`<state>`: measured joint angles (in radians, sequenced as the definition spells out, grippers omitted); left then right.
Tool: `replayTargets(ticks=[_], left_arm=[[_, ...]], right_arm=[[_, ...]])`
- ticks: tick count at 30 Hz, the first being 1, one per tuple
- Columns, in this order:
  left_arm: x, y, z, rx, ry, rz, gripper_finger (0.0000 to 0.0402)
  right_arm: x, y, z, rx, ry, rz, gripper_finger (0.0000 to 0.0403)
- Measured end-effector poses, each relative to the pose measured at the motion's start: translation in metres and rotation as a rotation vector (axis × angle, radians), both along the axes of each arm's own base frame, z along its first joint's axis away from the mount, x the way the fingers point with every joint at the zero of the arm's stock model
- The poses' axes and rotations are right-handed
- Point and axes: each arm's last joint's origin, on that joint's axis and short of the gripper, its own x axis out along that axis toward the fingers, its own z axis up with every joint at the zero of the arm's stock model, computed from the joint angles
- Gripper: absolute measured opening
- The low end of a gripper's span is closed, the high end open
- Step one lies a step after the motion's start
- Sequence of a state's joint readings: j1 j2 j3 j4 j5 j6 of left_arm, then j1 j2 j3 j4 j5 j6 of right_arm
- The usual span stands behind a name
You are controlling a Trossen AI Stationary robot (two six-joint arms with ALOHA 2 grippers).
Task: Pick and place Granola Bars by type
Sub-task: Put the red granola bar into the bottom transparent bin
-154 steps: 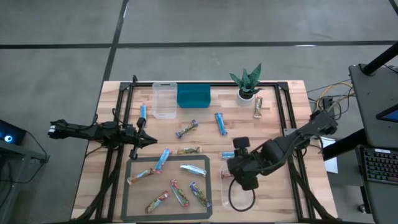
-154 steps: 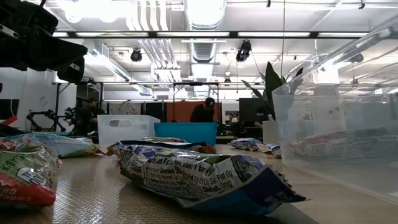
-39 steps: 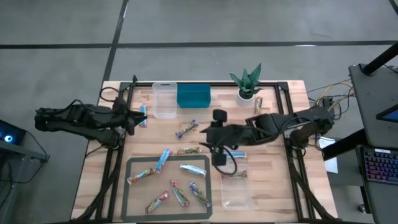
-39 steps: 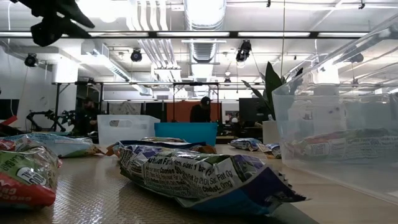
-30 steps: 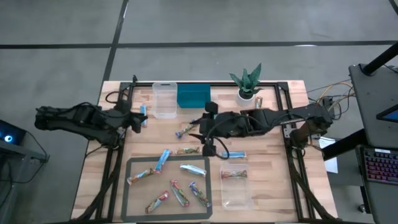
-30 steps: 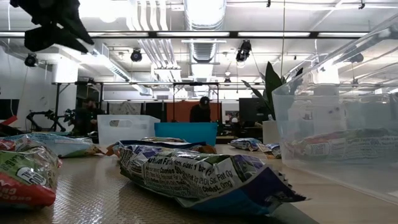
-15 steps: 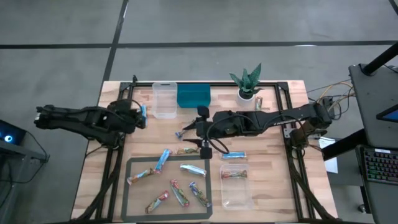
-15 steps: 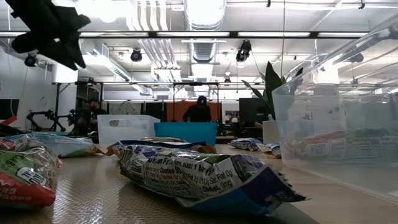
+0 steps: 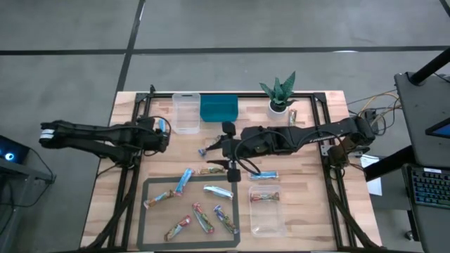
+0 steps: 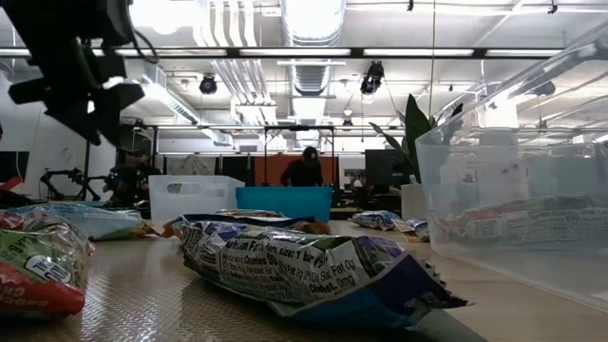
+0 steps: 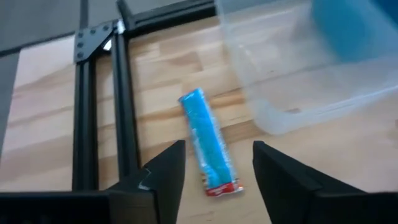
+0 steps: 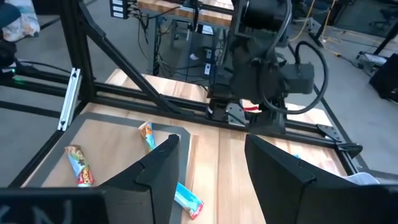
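The blue bar point(image 11: 208, 142) lies on bare desk point(image 11: 165, 74) between the open left hand's point(image 11: 214, 168) fingers; a black rail point(image 11: 124, 112) crowds its nine o'clock, a clear tub point(image 11: 292, 68) its two o'clock.

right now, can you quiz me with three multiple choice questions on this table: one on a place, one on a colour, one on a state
1. Where does the teal bin stand?
A. On the grey mat
B. Next to the empty clear tub
C. Inside the tub that holds a bar

2. What colour is the bar that lies in front of the left tool?
A. Green
B. Silvery-white
C. Bright blue

3. In what state is the left tool?
A. Open, with the bar lying free on the wood
B. Shut on the bar
C. Shut on the tub's rim

Answers:
1 B, the high view shows the bin side by side with the tub at the table's far edge.
2 C, the left wrist view shows a blue wrapper.
3 A, its fingers stand apart on either side of the bar, not pressing it.
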<state>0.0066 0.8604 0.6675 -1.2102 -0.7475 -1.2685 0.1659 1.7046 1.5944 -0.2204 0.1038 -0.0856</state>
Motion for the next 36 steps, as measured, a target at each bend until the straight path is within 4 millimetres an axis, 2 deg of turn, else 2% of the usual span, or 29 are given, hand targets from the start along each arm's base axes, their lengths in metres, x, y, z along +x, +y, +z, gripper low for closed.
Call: replayTargets(ticks=[4, 10, 36], left_arm=[[-0.004, 0.004, -0.016, -0.047, 0.011, 0.042, 0.0195], [0.0, 0.008, -0.038, -0.098, -0.043, 0.053, 0.0207], [-0.001, 0.029, -0.089, -0.1, -0.048, 0.067, 0.0216]], right_arm=[[0.0, 0.0, 0.0, 0.029, -0.002, -0.014, 0.0171], [0.0, 0.0, 0.0, 0.048, 0.0, -0.025, 0.0171], [0.003, 0.0, -0.005, 0.064, 0.024, -0.035, 0.0171]])
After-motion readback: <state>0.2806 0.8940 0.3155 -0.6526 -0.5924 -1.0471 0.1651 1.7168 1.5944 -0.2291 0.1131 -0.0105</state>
